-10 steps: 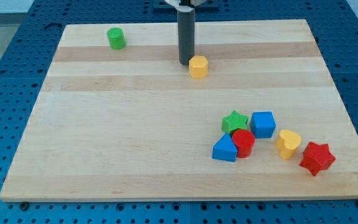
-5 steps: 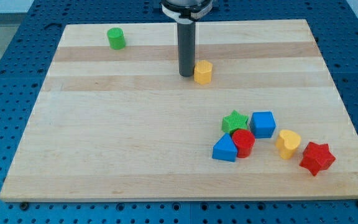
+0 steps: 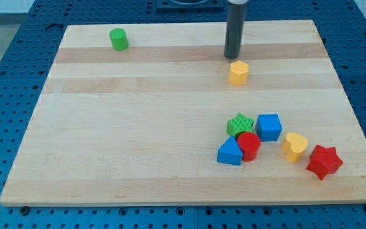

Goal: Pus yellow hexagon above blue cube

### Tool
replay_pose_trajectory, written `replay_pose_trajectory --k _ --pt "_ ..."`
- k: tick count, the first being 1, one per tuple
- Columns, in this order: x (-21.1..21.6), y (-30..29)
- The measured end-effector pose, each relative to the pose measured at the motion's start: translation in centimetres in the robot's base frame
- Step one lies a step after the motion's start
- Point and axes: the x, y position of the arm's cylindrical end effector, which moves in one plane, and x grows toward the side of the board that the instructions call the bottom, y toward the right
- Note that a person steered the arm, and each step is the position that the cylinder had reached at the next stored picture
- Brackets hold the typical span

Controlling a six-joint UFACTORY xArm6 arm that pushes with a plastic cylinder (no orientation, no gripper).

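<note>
1. Rod-ended, with no jaws to open or shut, my tip (image 3: 233, 57) sits just beyond the yellow hexagon (image 3: 238, 73), toward the view's top, gripping nothing.
2. From the hexagon, the blue cube (image 3: 269, 126) lies toward the view's bottom and right, well apart.
3. Bare wooden board (image 3: 138, 127) between them leaves room to push rightward.

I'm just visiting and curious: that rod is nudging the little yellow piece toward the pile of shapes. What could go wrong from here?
My tip sits just above the yellow hexagon, slightly to its left, so an off-centre push might send it sliding sideways. The hexagon still lies left of the blue cube; pushed straight down, it could bump the green star and disturb that tight cluster.
</note>
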Motion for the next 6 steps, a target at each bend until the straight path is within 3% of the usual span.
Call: replay_pose_trajectory --k 2,3,4,6 --pt "7.4 -1.4" --pt "9.4 2.2" --pt "9.4 3.2" --pt "13.8 3.2"
